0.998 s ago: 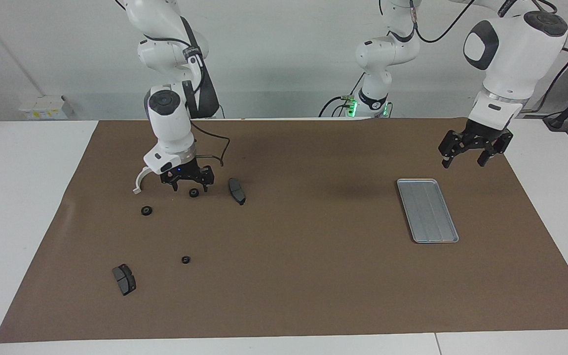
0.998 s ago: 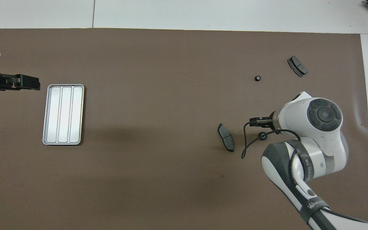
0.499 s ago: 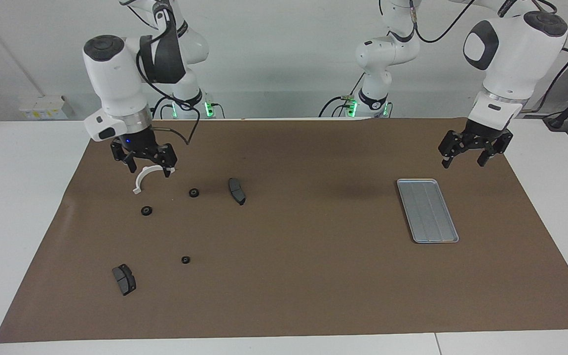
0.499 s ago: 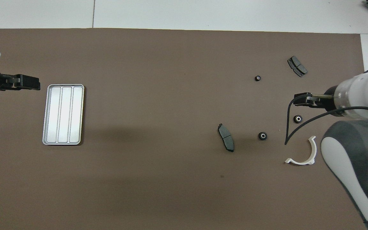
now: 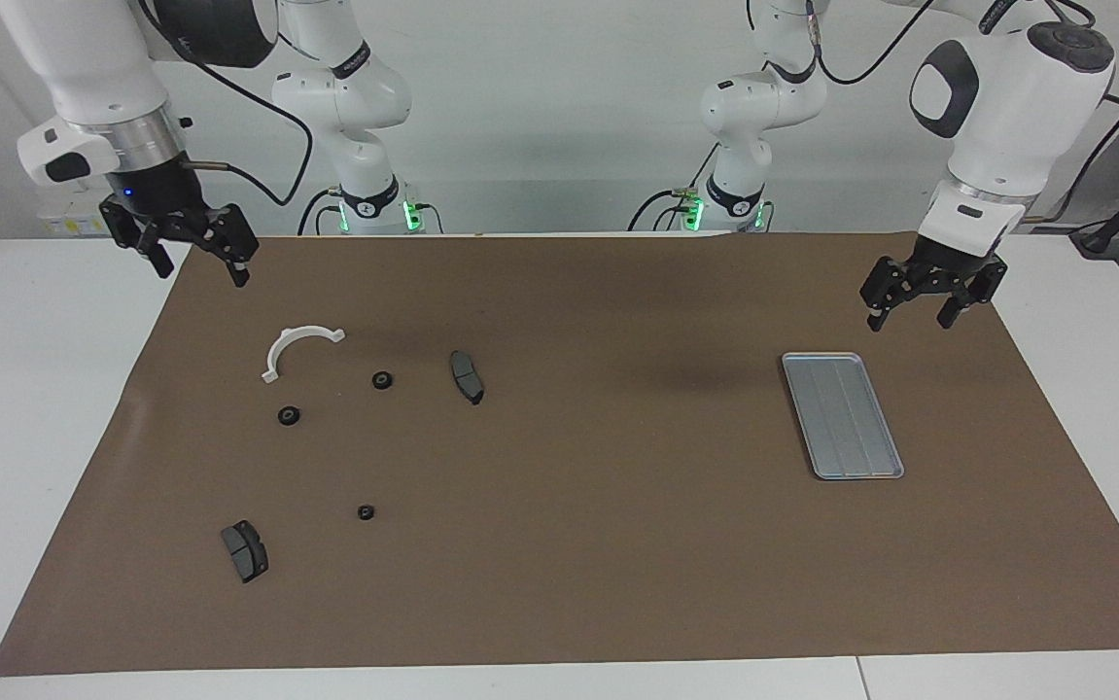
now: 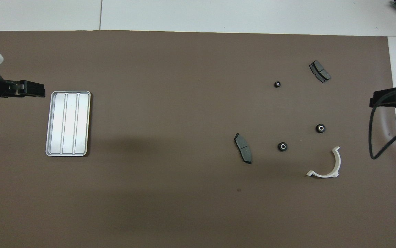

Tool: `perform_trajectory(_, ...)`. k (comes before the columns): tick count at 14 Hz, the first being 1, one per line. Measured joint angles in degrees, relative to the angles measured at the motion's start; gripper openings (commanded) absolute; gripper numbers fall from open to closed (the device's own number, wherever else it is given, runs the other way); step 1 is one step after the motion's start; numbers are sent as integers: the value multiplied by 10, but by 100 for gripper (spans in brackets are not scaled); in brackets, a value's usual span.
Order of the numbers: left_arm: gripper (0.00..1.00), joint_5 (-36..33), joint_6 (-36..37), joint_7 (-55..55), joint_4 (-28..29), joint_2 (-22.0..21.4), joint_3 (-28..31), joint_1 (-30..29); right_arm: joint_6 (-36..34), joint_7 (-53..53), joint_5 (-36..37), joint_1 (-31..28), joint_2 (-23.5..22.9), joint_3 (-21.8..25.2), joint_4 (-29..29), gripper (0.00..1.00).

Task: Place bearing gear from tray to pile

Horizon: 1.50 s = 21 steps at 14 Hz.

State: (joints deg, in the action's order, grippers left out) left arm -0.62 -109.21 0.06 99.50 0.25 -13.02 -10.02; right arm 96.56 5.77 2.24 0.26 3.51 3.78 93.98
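Observation:
The silver ridged tray (image 5: 841,415) (image 6: 68,123) lies toward the left arm's end of the mat with nothing in it. Three small black bearing gears (image 5: 382,379) (image 5: 289,416) (image 5: 366,511) rest on the mat at the right arm's end, also in the overhead view (image 6: 282,146) (image 6: 320,128) (image 6: 277,84). Among them lie the pile's white half-ring bracket (image 5: 279,347) (image 6: 337,161) and two dark brake pads (image 5: 467,376) (image 5: 245,550). My right gripper (image 5: 199,264) (image 6: 376,99) hangs open and empty, raised over the mat's edge. My left gripper (image 5: 909,319) (image 6: 39,91) waits open beside the tray.
A brown mat (image 5: 598,544) covers most of the white table (image 5: 34,408). The right arm's black cable (image 6: 376,137) dangles over the mat's edge. Both arm bases (image 5: 369,209) (image 5: 734,209) stand at the robots' edge of the table.
My right gripper has lifted off the bearing gear beside the bracket and swung up toward its own end of the table, leaving that gear on the mat. The left arm stayed still.

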Motion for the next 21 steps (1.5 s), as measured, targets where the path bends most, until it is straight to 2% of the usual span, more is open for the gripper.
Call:
perform_trajectory(3, 100, 0, 0, 0, 0, -2, -2, 0, -20, -7, 0, -4, -10, 0, -21, 100)
perform_trajectory(11, 100, 0, 0, 0, -1, -2, 4, -1, -42, -7, 0, -4, -17, -7, -25, 100)
perform_trajectory(15, 100, 0, 0, 0, -1, -4, 4, -1, -55, -7, 0, -25, -17, -40, -27, 100)
perform_trajectory(21, 100, 0, 0, 0, -1, -6, 3, -1, -59, -7, -4, -27, -17, -52, -28, 100)
